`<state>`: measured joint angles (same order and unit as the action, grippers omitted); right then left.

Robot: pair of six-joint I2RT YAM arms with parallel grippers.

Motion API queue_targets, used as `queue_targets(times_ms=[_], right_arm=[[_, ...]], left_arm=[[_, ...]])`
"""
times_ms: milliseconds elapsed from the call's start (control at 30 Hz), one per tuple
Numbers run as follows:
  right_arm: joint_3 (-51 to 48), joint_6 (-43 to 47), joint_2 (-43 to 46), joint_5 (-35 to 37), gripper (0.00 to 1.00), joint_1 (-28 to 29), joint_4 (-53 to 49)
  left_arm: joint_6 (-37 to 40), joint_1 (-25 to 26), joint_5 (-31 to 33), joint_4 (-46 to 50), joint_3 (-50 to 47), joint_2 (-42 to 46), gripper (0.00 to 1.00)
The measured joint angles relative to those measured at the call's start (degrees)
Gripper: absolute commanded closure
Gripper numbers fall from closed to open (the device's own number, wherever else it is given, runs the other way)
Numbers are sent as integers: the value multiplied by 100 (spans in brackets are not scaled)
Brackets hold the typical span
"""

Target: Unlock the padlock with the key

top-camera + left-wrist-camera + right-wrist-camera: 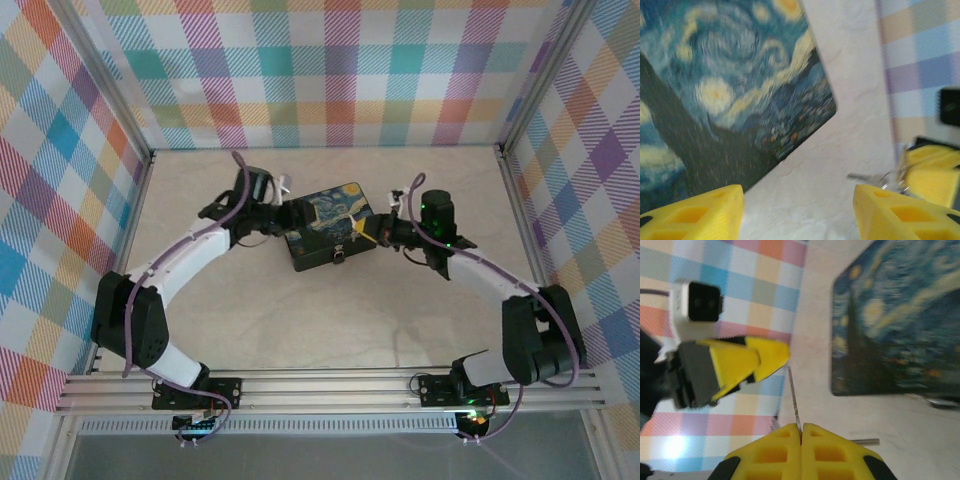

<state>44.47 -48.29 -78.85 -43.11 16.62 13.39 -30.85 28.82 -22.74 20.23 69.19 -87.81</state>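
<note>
The black box with the blue-yellow swirly lid (325, 225) sits mid-table, and the tiny dark padlock (340, 258) hangs at its near side. My right gripper (801, 427) is shut on the key (794, 400), a thin silvery sliver sticking out past the pads. It hovers off the box's right corner (373, 235). My left gripper (797, 195) is open over the left edge of the lid (730, 90). From the left wrist view the key (865, 176) points toward it from the right gripper's yellow pads (932, 170).
Checked fabric walls (340, 70) enclose the pale tabletop (330, 320) on three sides. A short grey metal pin (865, 442) shows beside the right gripper's pads. The left gripper's fingers (747, 360) hang close ahead of the key tip.
</note>
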Motion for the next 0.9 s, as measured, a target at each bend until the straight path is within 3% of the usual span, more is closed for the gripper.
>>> queue_targets(times_ms=[200, 300, 533, 900], right_arm=[[125, 1010, 483, 59, 99, -474, -1648], [164, 1248, 588, 136, 98, -586, -2120], [184, 1410, 612, 564, 98, -734, -2767], [31, 1410, 798, 645, 98, -837, -2846]], left_arm=[[-546, 1615, 1572, 463, -81, -13, 31], [-984, 2002, 2286, 494, -79, -313, 30], [-1499, 2208, 3571, 319, 20, -1550, 29], [-1814, 2332, 4325, -129, 741, -2575, 35]])
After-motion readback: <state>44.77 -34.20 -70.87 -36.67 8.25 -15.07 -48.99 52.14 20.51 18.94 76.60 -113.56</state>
